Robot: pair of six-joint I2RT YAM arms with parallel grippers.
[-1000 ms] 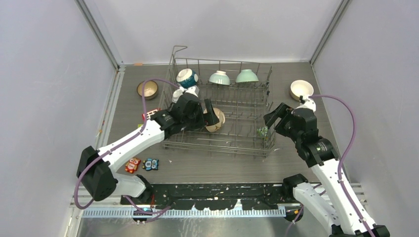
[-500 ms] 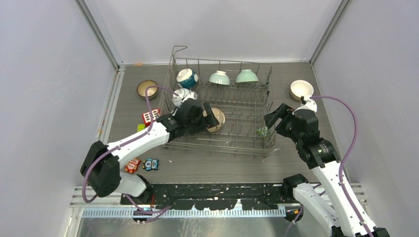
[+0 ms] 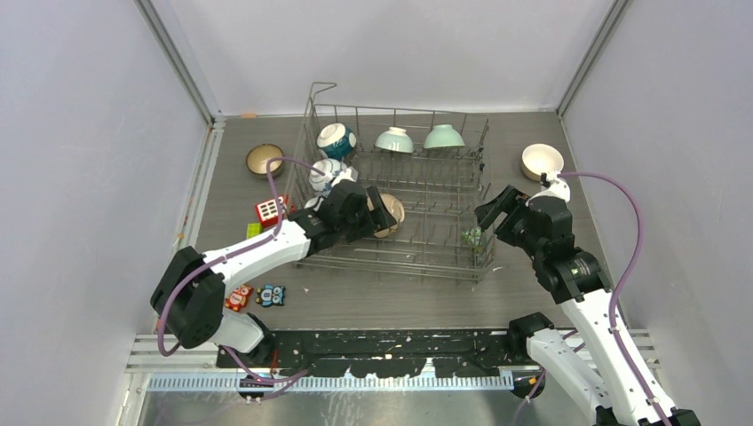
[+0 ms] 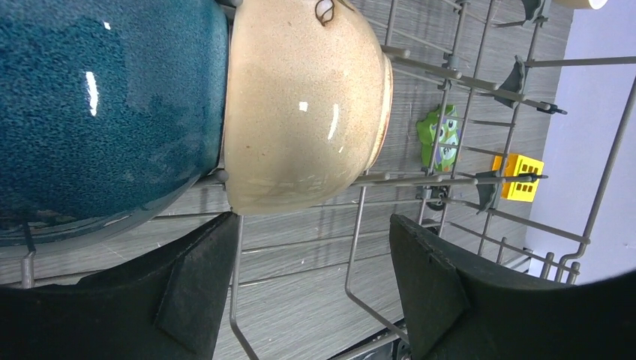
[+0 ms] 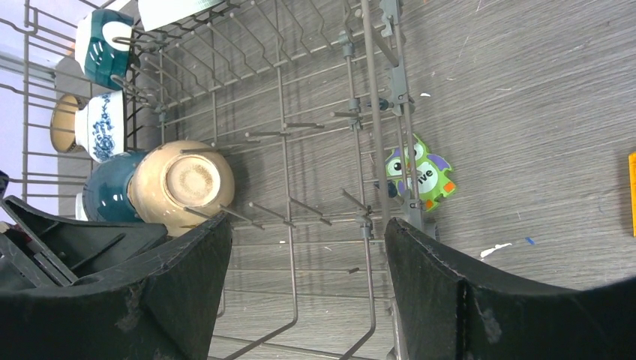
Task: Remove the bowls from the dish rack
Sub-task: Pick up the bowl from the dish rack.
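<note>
Grey wood-grain bench [image 3: 400, 288] carries the dish rack [image 3: 435, 222] at centre back, its tines propping the bowls on edge. Inside its near-left part the left tool [image 3: 373, 206] stands wide and empty, lined up on a beige bowl [image 3: 389, 216] that leans against a teal bowl [image 4: 105, 112], probably to straddle the beige one's rim. At the rack's right end the right tool [image 3: 497, 213] hovers wide, holding nothing, likely waiting its turn. Mint bowls [image 3: 393, 139] sit in the back row. A brown bowl [image 3: 265, 160] and a cream bowl [image 3: 542, 161] rest on the bench outside, apparently already unloaded.
</note>
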